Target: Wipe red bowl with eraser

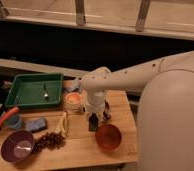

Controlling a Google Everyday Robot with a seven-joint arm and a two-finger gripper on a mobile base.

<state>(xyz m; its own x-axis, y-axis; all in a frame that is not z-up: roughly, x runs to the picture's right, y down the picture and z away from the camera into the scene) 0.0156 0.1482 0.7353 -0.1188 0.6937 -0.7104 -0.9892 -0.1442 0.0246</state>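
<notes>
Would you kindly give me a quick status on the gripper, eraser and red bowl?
Gripper pointing down beside red bowl, not inside it. Dark block at its tip, likely the eraser. Nearby: small orange-filled cup, just behind.
</notes>
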